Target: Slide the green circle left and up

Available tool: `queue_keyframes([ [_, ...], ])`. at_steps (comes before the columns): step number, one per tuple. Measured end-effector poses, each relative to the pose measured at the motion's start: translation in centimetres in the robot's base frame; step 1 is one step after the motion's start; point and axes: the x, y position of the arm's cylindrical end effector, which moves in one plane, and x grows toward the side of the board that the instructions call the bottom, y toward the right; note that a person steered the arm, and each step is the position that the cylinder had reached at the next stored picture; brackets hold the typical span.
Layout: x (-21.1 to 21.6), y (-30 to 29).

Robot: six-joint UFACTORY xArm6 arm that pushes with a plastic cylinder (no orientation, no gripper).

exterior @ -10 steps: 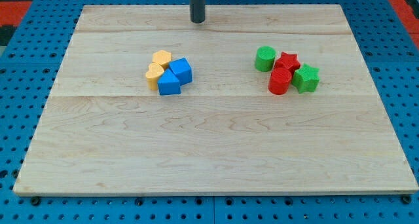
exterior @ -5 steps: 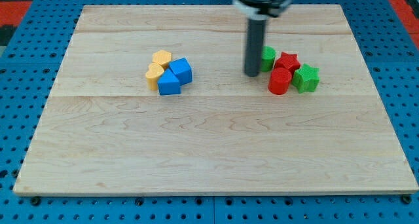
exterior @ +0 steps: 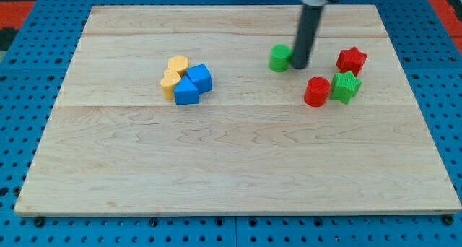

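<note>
Right of board centre, we note my tip (exterior: 299,65) touching green circle (exterior: 280,58) on its right, holding nothing, red star (exterior: 351,60) well apart.

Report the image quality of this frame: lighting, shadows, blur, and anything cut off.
Camera view: lighting is even and soft, with no glare on the wooden board; blocks cast only faint shadows. The green circle looks blurred; the red star and blue blocks look sharp. The rod's upper part is cut off at the view's top and slightly smeared; my tip sits right of the green circle.
</note>
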Motion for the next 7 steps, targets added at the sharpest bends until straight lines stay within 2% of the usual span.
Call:
queue_keyframes([
  [1,-1.1,-5.5],
  [2,-0.7,-5.8],
  [3,-1.1,-9.1],
  [6,-9.0,-8.9],
  [7,-8.9,-12.1],
])
